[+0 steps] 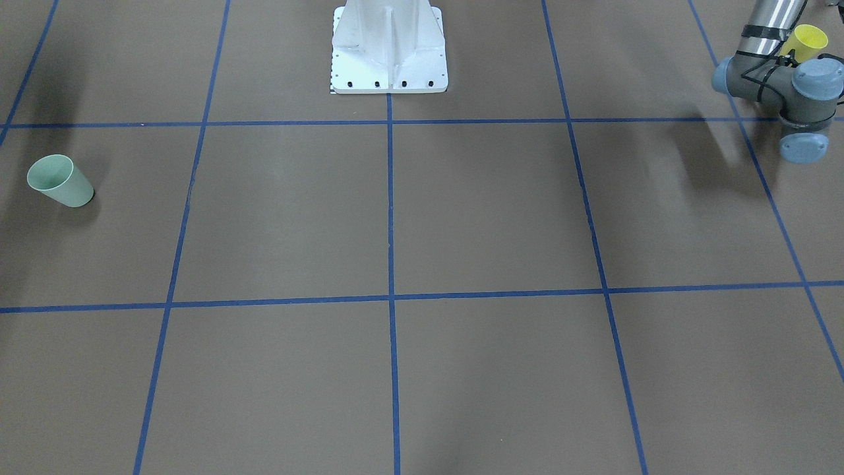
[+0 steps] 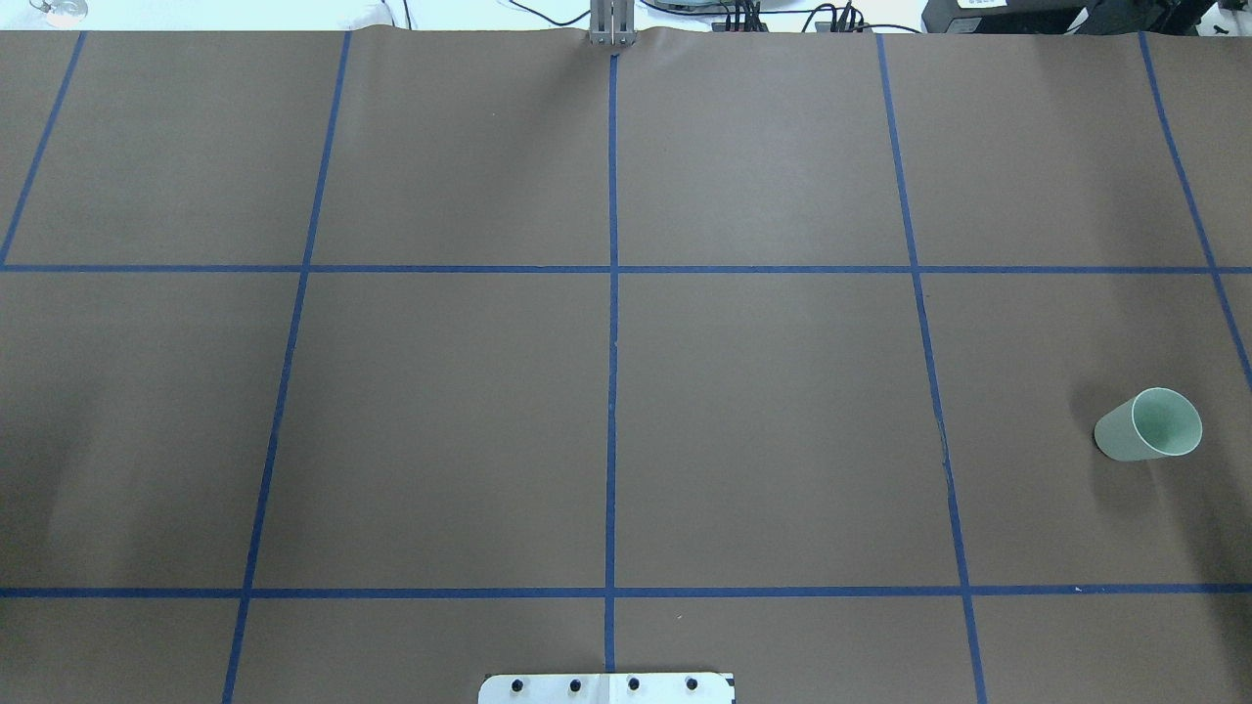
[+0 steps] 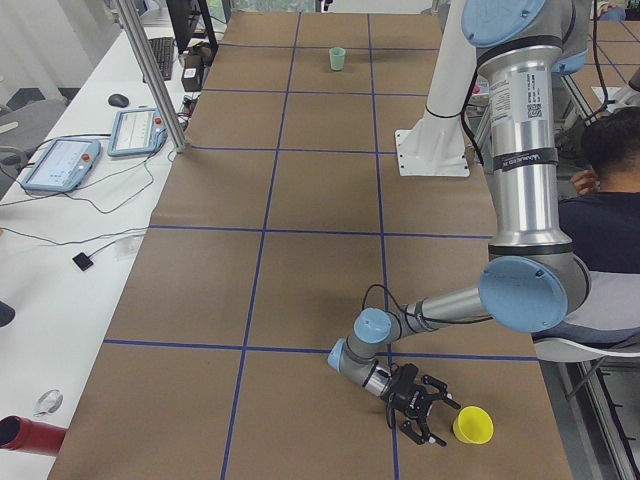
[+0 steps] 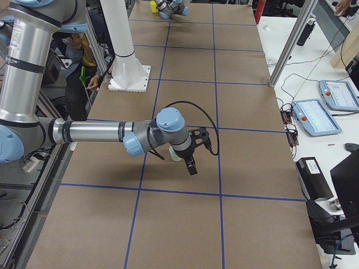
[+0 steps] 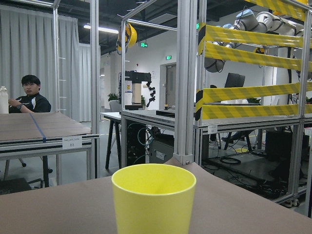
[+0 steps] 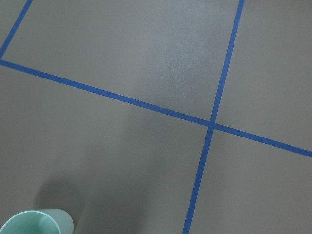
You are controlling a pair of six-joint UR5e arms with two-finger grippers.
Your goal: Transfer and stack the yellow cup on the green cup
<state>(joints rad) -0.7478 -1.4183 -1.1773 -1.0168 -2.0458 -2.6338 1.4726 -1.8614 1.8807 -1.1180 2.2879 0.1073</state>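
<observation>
Upright yellow cup (image 5: 153,197) fills left wrist view, on table (image 2: 763,411) nr its robot-side corner at robot's left. left gripper (image 3: 443,422) just beside it; jaws' state: can't tell. green cup (image 2: 1149,425) upright nr table's opposite end, well apart. right gripper (image 4: 190,167) hangs well up and off to one side of it; jaws: can't tell either.

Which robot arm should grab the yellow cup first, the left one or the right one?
Left. The left gripper is right beside the yellow cup, and its wrist camera looks straight at it. The right arm is far away at the other end, near the green cup.
</observation>
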